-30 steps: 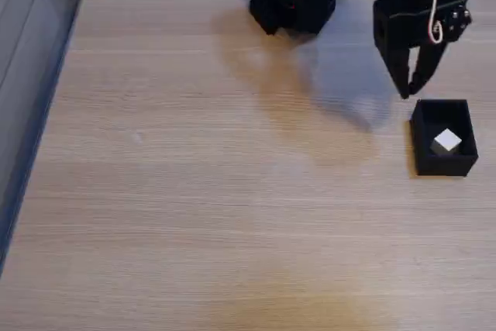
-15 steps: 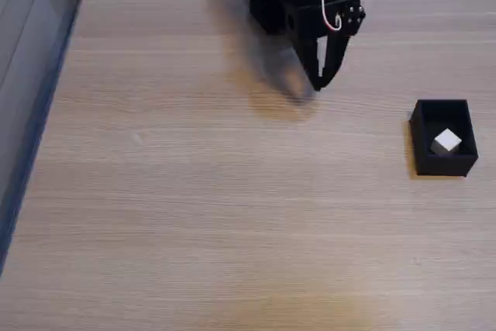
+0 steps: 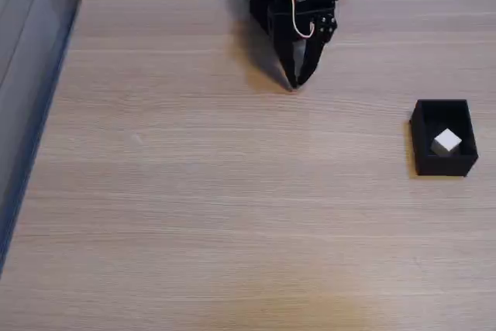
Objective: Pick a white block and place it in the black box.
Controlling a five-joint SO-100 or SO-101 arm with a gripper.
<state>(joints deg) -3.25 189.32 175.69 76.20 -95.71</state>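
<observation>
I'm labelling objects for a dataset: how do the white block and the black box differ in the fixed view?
The white block is a tiny pale cube; the black box is matte black and about twice as wide. The block is solid, while the box is open-topped with thin walls. The block lies inside the box, which stands on the wooden table. Both are straight-edged and sit at the right of the view, apart from the tool.

From my remote station I am counting one white block (image 3: pixel 447 142) sitting in one black box (image 3: pixel 443 163), one black arm with one gripper (image 3: pixel 295 83) pointing down, on one wooden table (image 3: pixel 194 207).
</observation>
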